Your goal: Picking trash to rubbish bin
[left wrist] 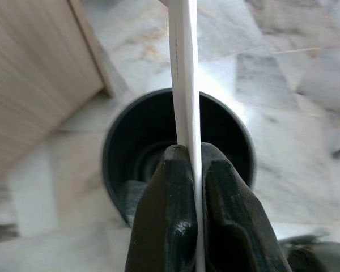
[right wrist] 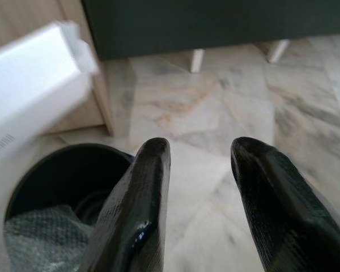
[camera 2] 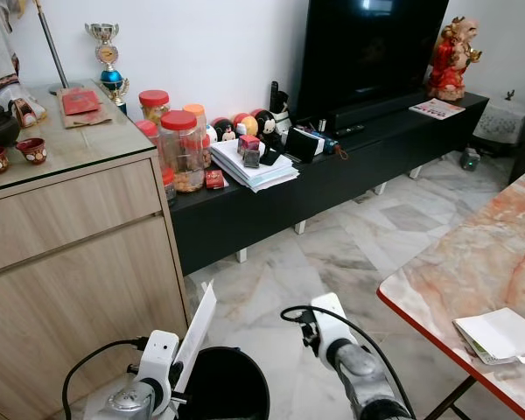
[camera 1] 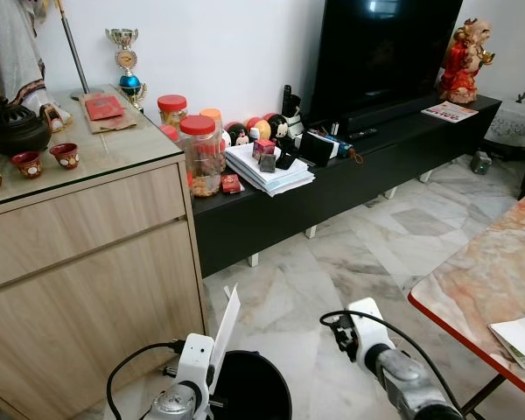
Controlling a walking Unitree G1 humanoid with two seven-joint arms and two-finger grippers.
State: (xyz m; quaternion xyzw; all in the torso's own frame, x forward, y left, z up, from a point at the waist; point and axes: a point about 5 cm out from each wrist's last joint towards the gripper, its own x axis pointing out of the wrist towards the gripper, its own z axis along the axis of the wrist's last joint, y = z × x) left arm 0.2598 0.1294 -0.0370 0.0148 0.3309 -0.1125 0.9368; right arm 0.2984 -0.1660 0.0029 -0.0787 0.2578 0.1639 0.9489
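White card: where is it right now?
The white card is pinched in the left gripper, held edge-up directly over the black bin, beside the wooden cabinet.

a flat white card (left wrist: 184,68) is pinched between glossy black left fingers (left wrist: 164,215) above a round black plastic bin (left wrist: 124,147). the floor of pale grey-veined marble tiles (camera 1: 367,245) meets a light woodgrain cabinet (camera 1: 87,289). the red-edged table top (camera 1: 499,271) is mottled orange and cream. red-lidded clear jars (camera 1: 201,153) sit on a long black tv bench (camera 1: 402,140).
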